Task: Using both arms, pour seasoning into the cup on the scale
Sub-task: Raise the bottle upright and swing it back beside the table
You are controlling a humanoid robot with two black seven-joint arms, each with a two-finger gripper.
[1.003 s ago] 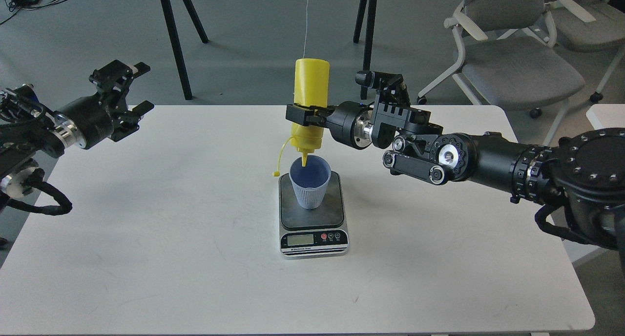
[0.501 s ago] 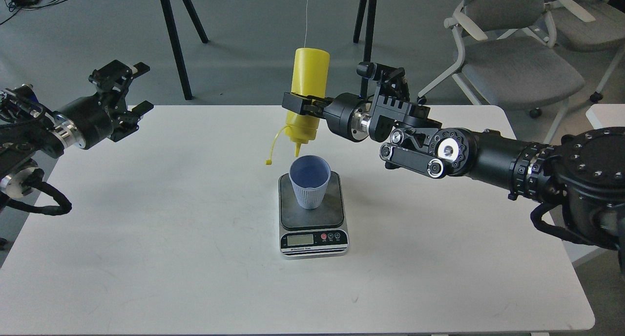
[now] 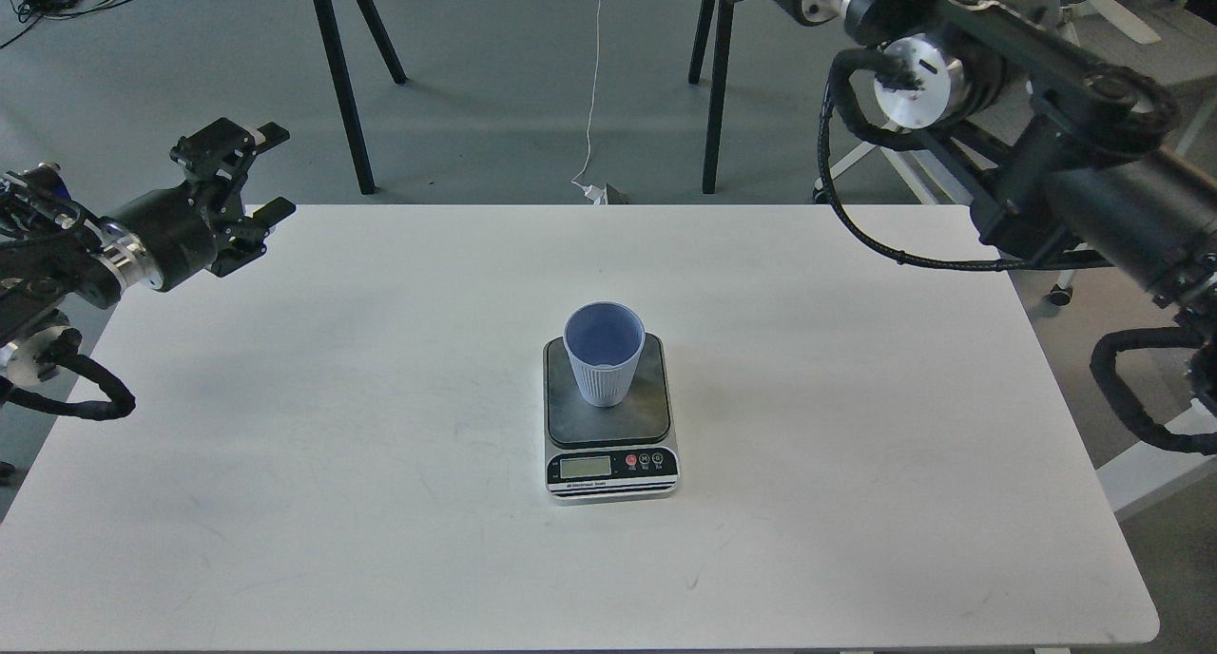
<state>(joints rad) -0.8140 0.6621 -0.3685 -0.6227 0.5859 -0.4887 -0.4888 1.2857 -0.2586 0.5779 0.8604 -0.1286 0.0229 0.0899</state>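
Observation:
The pale blue-grey ribbed cup [image 3: 604,353] stands upright on the dark plate of the scale [image 3: 608,421] at the middle of the white table [image 3: 380,445]. The yellow seasoning bottle is out of view. My left gripper [image 3: 249,171] is open and empty above the table's far left corner, well away from the cup. My right arm [image 3: 998,74] rises to the top edge of the view at the upper right, and its gripper is out of the frame.
Black trestle legs [image 3: 342,84] stand on the floor behind the table. Grey office chairs are partly hidden behind my right arm at the upper right. A white cord [image 3: 594,84] hangs down behind the table.
My right arm has swung up and back from above the cup, carrying the yellow bottle out of the top of the view. The left arm and the cup have stayed put.

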